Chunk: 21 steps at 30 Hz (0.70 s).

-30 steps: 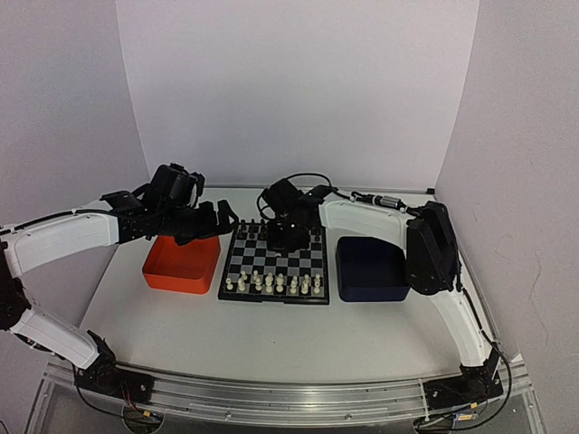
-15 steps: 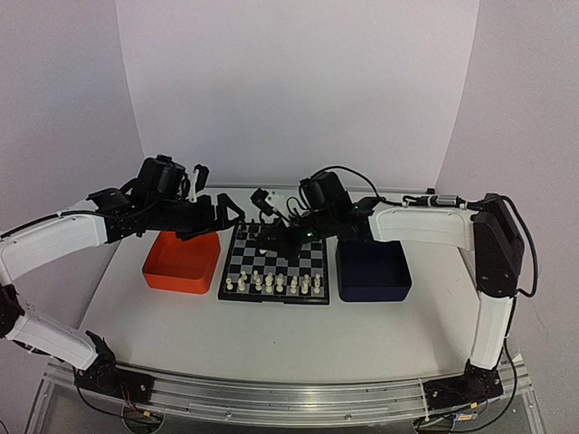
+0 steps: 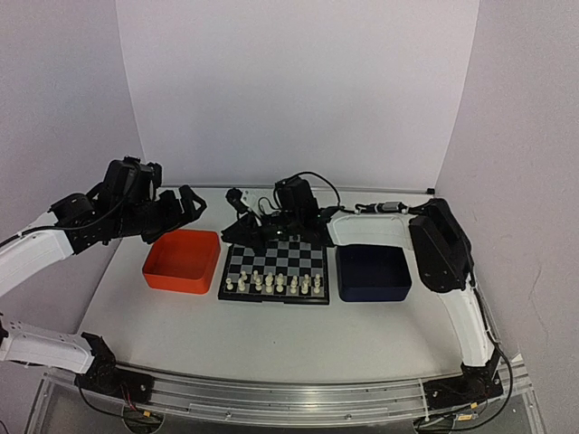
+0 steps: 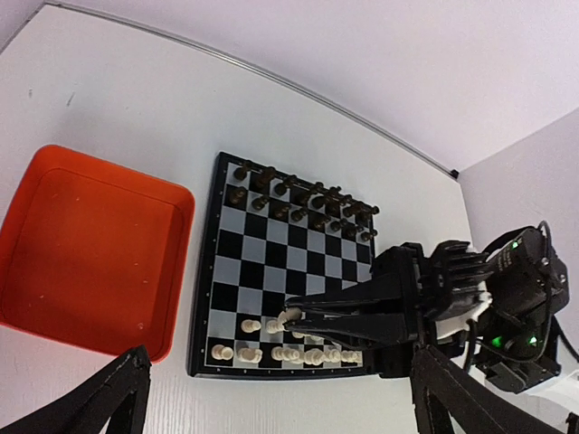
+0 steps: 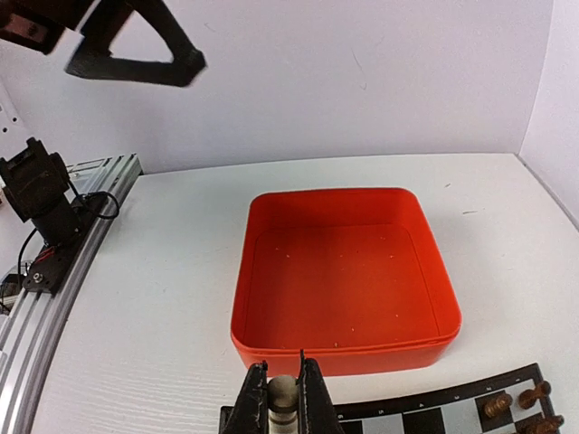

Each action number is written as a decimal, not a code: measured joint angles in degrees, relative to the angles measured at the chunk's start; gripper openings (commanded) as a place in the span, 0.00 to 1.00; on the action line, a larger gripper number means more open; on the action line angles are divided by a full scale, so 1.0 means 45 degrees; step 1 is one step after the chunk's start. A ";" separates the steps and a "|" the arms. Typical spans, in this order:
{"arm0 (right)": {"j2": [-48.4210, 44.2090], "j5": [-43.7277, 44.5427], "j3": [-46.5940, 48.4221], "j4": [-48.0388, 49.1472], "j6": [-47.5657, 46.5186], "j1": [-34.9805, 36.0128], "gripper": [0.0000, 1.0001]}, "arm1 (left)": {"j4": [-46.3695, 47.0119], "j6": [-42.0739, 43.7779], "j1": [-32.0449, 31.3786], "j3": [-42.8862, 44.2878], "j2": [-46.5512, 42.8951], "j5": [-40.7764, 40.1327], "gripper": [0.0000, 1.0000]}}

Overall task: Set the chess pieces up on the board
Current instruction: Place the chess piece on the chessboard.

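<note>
The board [image 3: 271,299] has black and silver-grey squares and lies between two trays. Cream chess pieces [image 3: 271,283] stand in its two near rows, also seen in the left wrist view [image 4: 289,354]. My right gripper [image 3: 237,233] reaches left, raised over the board's left edge, and is shut on one cream piece [image 4: 291,316]. That piece shows between its fingertips in the right wrist view [image 5: 282,398]. My left gripper [image 3: 185,203] is open and empty, raised above the far side of the orange tray. Its fingers [image 4: 118,398] frame the left wrist view.
The orange tray [image 3: 179,282] left of the board holds nothing [image 5: 344,348]. A dark blue tray [image 3: 373,294] sits right of the board. Black pieces [image 4: 298,194] fill the board's two far rows. White walls enclose the table on three sides.
My right gripper has swung left across the board with the cream piece in it. My left gripper has drawn back to the left, away from the board.
</note>
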 measured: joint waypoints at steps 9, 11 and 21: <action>0.2225 -0.0078 0.1257 0.0219 0.0562 0.0000 0.06 | -0.0744 -0.0737 0.0023 -0.0400 -0.0109 -0.0682 1.00; 0.2402 -0.0087 0.1275 0.0237 0.0641 0.0000 0.07 | -0.0752 -0.0839 0.0023 -0.0476 -0.0109 -0.0699 1.00; 0.2961 -0.0303 0.1291 0.0301 0.0908 0.0000 0.09 | -0.0757 -0.1024 0.0023 -0.0561 -0.0084 -0.0706 1.00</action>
